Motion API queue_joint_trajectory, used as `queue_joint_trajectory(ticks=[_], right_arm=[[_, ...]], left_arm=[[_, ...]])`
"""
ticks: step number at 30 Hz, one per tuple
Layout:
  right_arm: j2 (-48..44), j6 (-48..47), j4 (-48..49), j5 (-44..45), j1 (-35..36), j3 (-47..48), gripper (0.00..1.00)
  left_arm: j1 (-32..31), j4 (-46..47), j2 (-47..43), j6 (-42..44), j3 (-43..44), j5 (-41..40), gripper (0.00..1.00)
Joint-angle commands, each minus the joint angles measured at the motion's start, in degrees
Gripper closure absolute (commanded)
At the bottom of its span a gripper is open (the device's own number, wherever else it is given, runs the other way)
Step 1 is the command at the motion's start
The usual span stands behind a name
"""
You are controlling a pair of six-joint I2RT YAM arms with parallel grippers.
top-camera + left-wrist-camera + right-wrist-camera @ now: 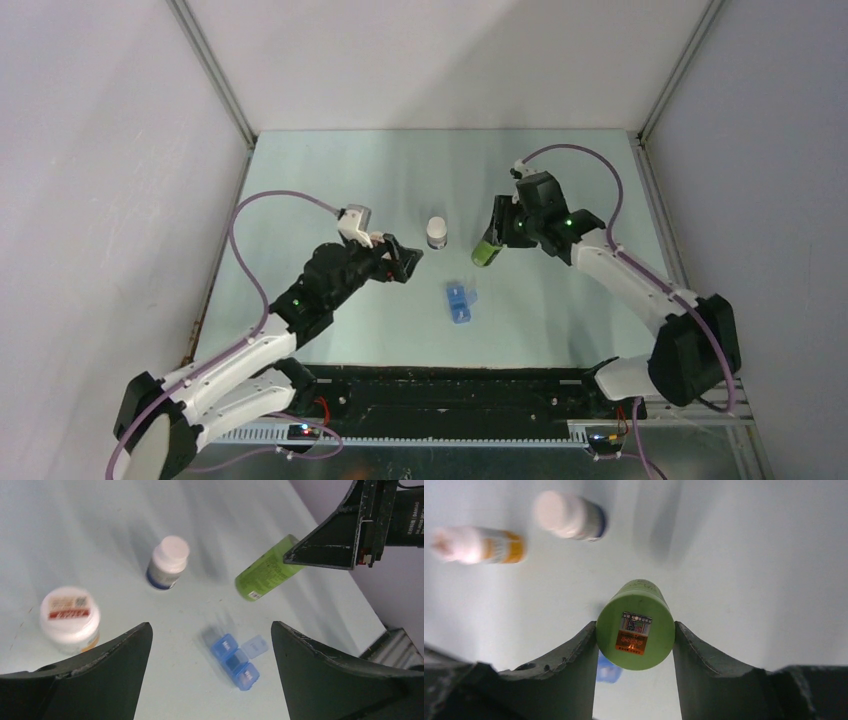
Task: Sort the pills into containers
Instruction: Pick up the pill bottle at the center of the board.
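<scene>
The containers are the compartments of a small blue pill box (pixel 460 303) lying on the table between the arms. In the left wrist view the pill box (pixel 235 661) has its middle lid (pixel 255 646) flipped open. No pills are in view. My left gripper (pixel 408 262) hangs open above the table, left of the box, with nothing between its fingers (pixel 100 675). My right gripper (pixel 497 235) is shut on a green round bottle (pixel 487 247), which it holds tilted. In the right wrist view the green bottle (pixel 635 625) sits between both fingers, a stickered flat end facing the camera.
A slim white-capped bottle (pixel 437 232) stands behind the pill box, also seen as the white-capped bottle (pixel 168 561) in the left wrist view. A wider white jar (pixel 70 617) with a red label stands by my left finger. Walls enclose the table on three sides.
</scene>
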Motion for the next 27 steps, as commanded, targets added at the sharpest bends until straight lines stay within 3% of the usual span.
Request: queue_joint_trajectory(ticks=[1, 5, 9, 15, 19, 24, 27], right_arm=[[-6.3, 3.59, 2.03, -16.86, -0.11, 2.2, 0.77], [-8.27, 5.6, 3.25, -29.02, -0.2, 2.18, 0.76], [-9.85, 4.95, 3.47, -35.68, -0.06, 2.14, 0.76], [-13.43, 1.1, 6.26, -41.42, 0.88, 1.6, 0.76], [-13.92, 0.88, 8.87, -43.35, 1.98, 1.14, 0.75], [-13.59, 1.21, 11.17, -43.89, 3.81, 0.61, 0.74], [-13.57, 2.29, 12.83, -44.74, 4.18, 0.01, 0.74]], left_arm=[[0.3, 6.52, 3.6, 7.31, 6.86, 10.57, 0.06], [0.16, 4.95, 8.23, 11.06, 12.44, 20.04, 0.07], [0.16, 3.81, 9.77, 15.75, 14.87, 31.5, 0.08], [0.18, -8.84, 10.79, 23.11, 18.97, 37.61, 0.08], [0.16, -9.15, 12.12, 22.02, 18.82, 46.04, 0.11], [0.17, -5.49, 12.58, 19.09, 17.4, 47.01, 0.17], [0.2, -6.06, 13.02, 19.18, 18.39, 47.46, 0.26]])
